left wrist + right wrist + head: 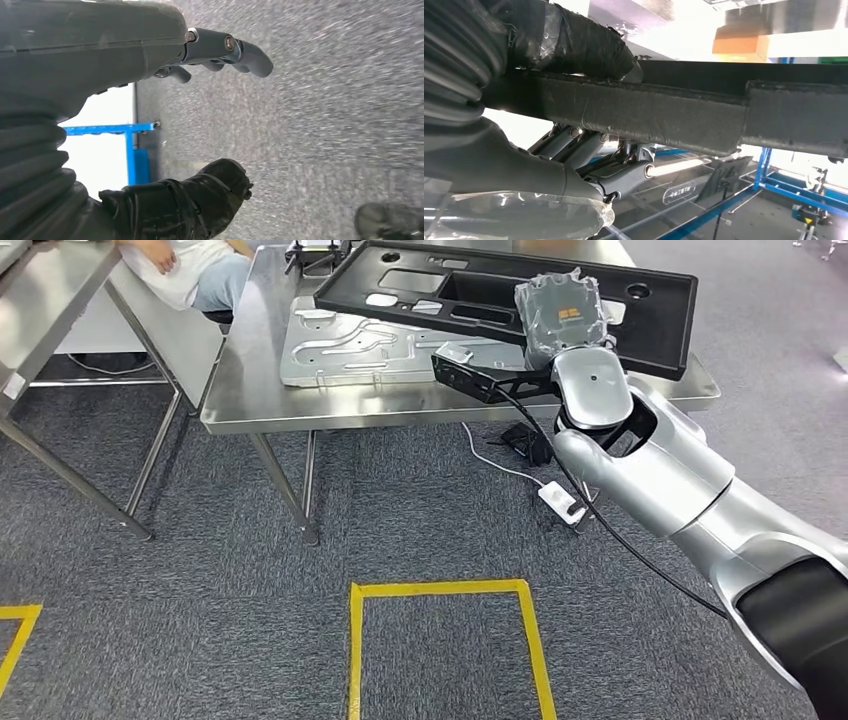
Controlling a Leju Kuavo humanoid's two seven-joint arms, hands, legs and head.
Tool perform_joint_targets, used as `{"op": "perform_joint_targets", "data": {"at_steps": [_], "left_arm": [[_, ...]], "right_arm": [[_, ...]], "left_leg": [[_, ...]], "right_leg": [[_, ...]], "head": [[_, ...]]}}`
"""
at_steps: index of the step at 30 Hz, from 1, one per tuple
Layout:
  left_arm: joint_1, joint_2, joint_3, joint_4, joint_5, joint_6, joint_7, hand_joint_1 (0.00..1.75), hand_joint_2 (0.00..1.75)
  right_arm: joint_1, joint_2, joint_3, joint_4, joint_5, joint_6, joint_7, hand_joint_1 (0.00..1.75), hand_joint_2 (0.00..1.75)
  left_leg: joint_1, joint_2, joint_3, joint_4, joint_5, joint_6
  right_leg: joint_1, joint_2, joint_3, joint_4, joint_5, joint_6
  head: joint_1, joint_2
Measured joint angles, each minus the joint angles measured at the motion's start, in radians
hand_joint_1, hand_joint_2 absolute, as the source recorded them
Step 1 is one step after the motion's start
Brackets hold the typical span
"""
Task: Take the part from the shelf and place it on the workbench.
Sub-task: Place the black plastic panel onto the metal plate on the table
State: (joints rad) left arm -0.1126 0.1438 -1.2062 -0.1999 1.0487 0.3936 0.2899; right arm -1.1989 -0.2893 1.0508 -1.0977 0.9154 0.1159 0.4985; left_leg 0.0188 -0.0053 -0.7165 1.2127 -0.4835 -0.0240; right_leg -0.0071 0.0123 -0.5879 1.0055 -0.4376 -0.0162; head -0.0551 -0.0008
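Black part: a large flat moulded panel [560, 290] with cut-outs, gripped at its near edge by the right hand [562, 318]; the far side sits over the workbench [250, 390], the far right corner juts past the bench edge.
Right hand: the wrist view has the thumb [574, 45] on one face of the panel's rim and the darker fingers [589, 150] curled under the other, a clamp across the edge. Holding by the rim likely leaves the wide face free to be laid flat.
Contact with bench: poor angle; I cannot tell whether the panel rests on the steel or hangs just above it.
Left hand: [200, 100] hangs beside the body over grey carpet, fingers apart, nothing in them. Probably kept low and clear of the carry.
Silver plate: a pressed metal sheet [350, 345] lies on the bench, its far edge tucked under the black panel; the panel would seem to land partly on top of it.
Person: seated at the far left of the bench [190, 265], well apart from the panel.
Stage: judged late, with placement under way and release not yet made.
Risk: overhang at the far right corner could tip the panel if let go too soon.
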Motion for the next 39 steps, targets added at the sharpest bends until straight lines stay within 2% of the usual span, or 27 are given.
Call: {"op": "perform_joint_targets", "data": {"at_steps": [1,2,3,6,8,9,11,12,13,14,15,16,17,18,20,23,24,25,27,28,29,31,32,33,36,37,39], "left_arm": [[0.0,0.0,0.0,0.0,-0.001,0.001,0.0,0.0,1.75],[0.0,0.0,0.0,0.0,-0.001,0.002,0.0,0.0,1.75],[-0.002,0.0,0.0,0.0,-0.002,0.003,0.0,0.0,1.75],[-0.007,0.0,0.0,0.0,-0.002,0.003,0.0,0.0,1.75],[-0.007,0.0,0.0,0.0,-0.002,0.003,0.0,0.0,1.75],[-0.007,0.0,0.0,0.0,-0.002,0.003,0.0,0.0,1.75],[-0.007,0.001,0.0,0.0,-0.002,0.002,0.0,0.0,1.75],[-0.008,0.001,0.0,0.0,-0.002,0.002,0.0,0.0,1.75],[-0.008,0.001,0.0,0.0,-0.003,0.0,0.0,0.0,1.75],[-0.007,0.002,0.0,0.0,-0.004,-0.001,0.0,0.0,1.75],[-0.007,0.002,0.0,0.0,-0.004,-0.003,0.0,0.0,1.75],[-0.007,0.002,0.0,0.0,-0.005,-0.005,0.0,0.0,1.75],[-0.007,0.002,0.0,0.0,-0.005,-0.007,0.0,0.0,1.75],[-0.008,0.002,0.0,0.0,-0.005,-0.008,0.0,0.0,1.75],[-0.01,0.001,0.0,0.0,-0.005,-0.011,0.001,0.0,1.75],[-0.011,0.0,0.0,0.0,-0.004,-0.012,0.005,0.0,1.75],[-0.011,0.0,0.0,0.0,-0.004,-0.012,0.006,0.0,1.75],[-0.011,0.0,0.0,0.0,-0.004,-0.011,0.008,0.0,1.75],[-0.011,0.0,0.0,0.0,-0.002,-0.01,0.011,0.0,1.75],[-0.01,0.0,0.0,0.0,-0.002,-0.01,0.012,0.0,1.75],[-0.01,0.0,0.0,0.0,-0.002,-0.01,0.012,0.0,1.75],[-0.01,0.0,0.0,0.0,-0.002,-0.01,0.012,0.0,1.75],[-0.009,0.0,0.0,0.0,-0.002,-0.01,0.012,0.0,1.75],[-0.009,0.0,0.0,0.0,-0.001,-0.01,0.012,0.0,1.75],[-0.008,0.002,0.001,0.0,-0.001,-0.012,0.01,0.0,1.75],[-0.009,0.002,0.001,0.0,-0.002,-0.012,0.008,0.0,1.75],[-0.011,0.002,0.001,0.0,-0.002,-0.014,0.006,0.0,1.75]], "right_arm": [[0.0,-0.004,-0.002,-0.003,-0.001,0.0,0.004,1.75,1.75],[-0.001,-0.009,-0.005,-0.006,-0.003,0.0,0.009,1.75,1.75],[-0.002,-0.015,-0.007,-0.009,-0.004,0.0,0.012,1.75,1.75],[0.0,-0.032,-0.011,-0.017,-0.005,0.0,0.015,1.75,1.75],[0.003,-0.042,-0.014,-0.022,-0.005,0.0,0.016,1.75,1.75],[0.003,-0.045,-0.016,-0.024,-0.005,0.0,0.016,1.75,1.75],[0.006,-0.051,-0.019,-0.029,-0.005,0.0,0.016,1.75,1.75],[0.009,-0.054,-0.02,-0.03,-0.005,0.0,0.016,1.75,1.75],[0.013,-0.057,-0.02,-0.03,-0.005,0.001,0.015,1.75,1.75],[0.017,-0.058,-0.02,-0.03,-0.005,0.001,0.015,1.75,1.75],[0.019,-0.059,-0.02,-0.031,-0.005,0.002,0.014,1.75,1.75],[0.02,-0.06,-0.02,-0.031,-0.004,0.002,0.014,1.75,1.75],[0.019,-0.06,-0.02,-0.032,-0.003,0.003,0.013,1.75,1.75],[0.019,-0.059,-0.021,-0.033,-0.002,0.003,0.012,1.75,1.75],[0.019,-0.059,-0.021,-0.035,-0.001,0.004,0.011,1.75,1.75],[0.023,-0.059,-0.021,-0.037,0.0,0.004,0.008,1.75,1.75],[0.023,-0.059,-0.021,-0.037,0.0,0.004,0.008,1.75,1.75],[0.023,-0.059,-0.021,-0.038,0.0,0.004,0.007,1.75,1.75],[0.028,-0.059,-0.022,-0.038,0.0,0.003,0.006,1.75,1.75],[0.03,-0.059,-0.022,-0.038,0.0,0.003,0.005,1.75,1.75],[0.031,-0.059,-0.022,-0.038,0.0,0.003,0.005,1.75,1.75],[0.032,-0.059,-0.022,-0.038,0.0,0.003,0.004,1.75,1.75],[0.034,-0.059,-0.022,-0.038,0.0,0.003,0.004,1.75,1.75],[0.037,-0.058,-0.022,-0.038,-0.001,0.003,0.003,1.75,1.75],[0.041,-0.058,-0.022,-0.037,-0.003,0.0,-0.006,1.75,1.75],[0.042,-0.058,-0.022,-0.037,-0.002,-0.001,-0.01,1.75,1.75],[0.045,-0.058,-0.022,-0.036,-0.002,-0.001,-0.015,1.75,1.75]], "left_leg": [[0.001,0.0,0.025,-0.067,0.04,-0.001],[0.0,0.0,0.05,-0.129,0.065,0.001],[-0.002,0.0,0.067,-0.168,0.076,0.006],[-0.007,0.0,0.081,-0.19,0.063,0.027],[-0.005,0.0,0.094,-0.199,0.06,0.04],[-0.005,0.001,0.101,-0.202,0.057,0.047],[-0.007,0.002,0.11,-0.203,0.049,0.057],[-0.007,0.001,0.114,-0.202,0.044,0.059],[-0.008,0.0,0.12,-0.201,0.039,0.06],[-0.008,-0.002,0.126,-0.199,0.032,0.06],[-0.007,-0.003,0.134,-0.196,0.025,0.058],[-0.007,-0.004,0.141,-0.193,0.016,0.055],[-0.009,-0.005,0.145,-0.189,0.007,0.05],[-0.011,-0.006,0.147,-0.186,0.0,0.045],[-0.013,-0.007,0.148,-0.186,-0.007,0.034],[-0.012,-0.004,0.146,-0.172,-0.024,0.019],[-0.011,-0.003,0.13,-0.137,-0.041,0.015],[-0.01,-0.001,0.101,-0.08,-0.063,0.011],[-0.01,-0.001,0.026,0.048,-0.102,0.006],[-0.01,-0.001,0.0,0.089,-0.111,0.004],[-0.01,0.0,-0.013,0.109,-0.114,0.004],[-0.01,0.0,-0.017,0.113,-0.113,0.004],[-0.01,0.0,-0.022,0.114,-0.107,0.004],[-0.01,0.0,-0.022,0.096,-0.084,0.005],[-0.019,0.0,0.05,-0.124,0.049,0.028],[-0.024,0.0,0.073,-0.18,0.071,0.037],[-0.022,0.001,0.081,-0.195,0.068,0.044]], "right_leg": [[-0.001,0.002,0.007,0.002,-0.008,0.005],[-0.001,0.003,0.011,0.005,-0.015,0.01],[0.0,0.004,0.012,0.007,-0.02,0.017],[0.0,0.004,0.013,0.005,-0.028,0.034],[-0.002,0.001,0.001,0.038,-0.047,0.043],[-0.003,-0.001,-0.021,0.082,-0.066,0.046],[-0.003,-0.003,-0.097,0.219,-0.112,0.051],[-0.003,-0.003,-0.136,0.276,-0.123,0.053],[-0.004,-0.004,-0.161,0.303,-0.115,0.054],[-0.005,-0.004,-0.167,0.289,-0.089,0.053],[-0.005,-0.004,-0.153,0.237,-0.047,0.052],[-0.006,-0.005,-0.129,0.166,-0.004,0.049],[-0.004,-0.006,-0.102,0.104,0.025,0.046],[-0.003,-0.006,-0.083,0.06,0.04,0.042],[0.002,-0.004,-0.069,0.036,0.034,0.032],[-0.001,-0.003,-0.056,0.023,0.028,0.014],[-0.003,-0.003,-0.049,0.019,0.026,0.008],[-0.002,-0.003,-0.042,0.017,0.022,0.003],[-0.001,-0.003,-0.032,0.017,0.013,-0.004],[0.0,-0.003,-0.029,0.018,0.01,-0.005],[0.0,-0.002,-0.027,0.018,0.008,-0.005],[0.0,-0.002,-0.026,0.018,0.007,-0.005],[0.001,-0.002,-0.024,0.018,0.005,-0.005],[0.001,-0.001,-0.019,0.019,0.001,-0.005],[0.006,0.0,0.008,0.021,-0.027,0.005],[0.006,0.0,0.013,0.02,-0.033,0.01],[0.004,-0.001,0.013,0.018,-0.038,0.019]], "head": [[0.0,0.0],[0.0,0.0],[0.0,0.0],[0.001,0.0],[0.003,0.0],[0.003,0.0],[0.004,0.0],[0.004,0.0],[0.004,0.0],[0.004,0.0],[0.004,0.0],[0.004,0.0],[0.004,0.0],[0.004,0.0],[0.003,0.0],[0.002,0.0],[0.002,0.0],[0.002,0.0],[0.002,0.0],[0.002,0.0],[0.002,0.0],[0.002,0.0],[0.002,0.0],[0.002,0.0],[0.003,0.0],[0.004,0.0],[0.004,0.0]]}}
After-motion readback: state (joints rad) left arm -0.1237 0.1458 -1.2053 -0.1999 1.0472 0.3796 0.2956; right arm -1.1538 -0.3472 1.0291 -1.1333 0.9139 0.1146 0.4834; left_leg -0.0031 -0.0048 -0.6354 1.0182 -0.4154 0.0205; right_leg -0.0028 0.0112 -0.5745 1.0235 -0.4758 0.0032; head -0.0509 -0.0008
